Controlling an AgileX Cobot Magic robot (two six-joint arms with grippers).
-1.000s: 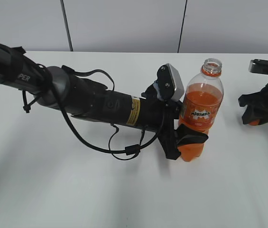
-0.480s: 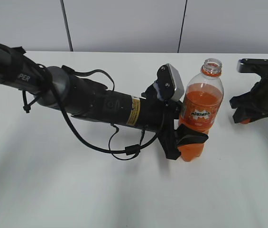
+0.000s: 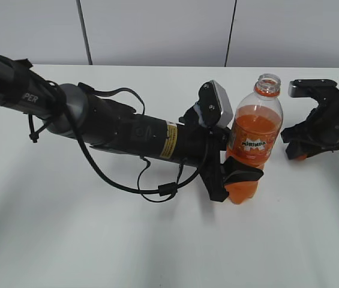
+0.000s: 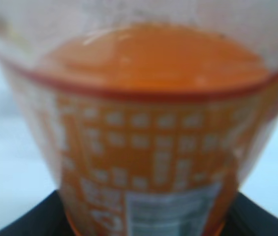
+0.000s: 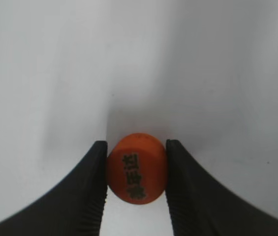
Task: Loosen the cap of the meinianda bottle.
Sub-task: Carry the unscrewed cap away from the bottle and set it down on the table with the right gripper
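The meinianda bottle (image 3: pixel 255 133) stands upright on the white table, its mouth open with no cap on it. My left gripper (image 3: pixel 236 174) is shut on its waisted lower body; the bottle (image 4: pixel 143 137) fills the left wrist view, blurred. My right gripper (image 3: pixel 297 151) is to the right of the bottle, low over the table, shut on the orange cap (image 5: pixel 137 167), which shows dark markings on top between both fingers. A bit of the cap's orange (image 3: pixel 301 156) shows in the exterior view.
The white table (image 3: pixel 97 240) spans the view, with a grey panelled wall (image 3: pixel 157 30) behind. My left arm (image 3: pixel 115 129) with its cables lies across the left and middle of the table.
My right gripper has moved left toward the bottle with the cap in it. The left gripper and bottle have not moved.
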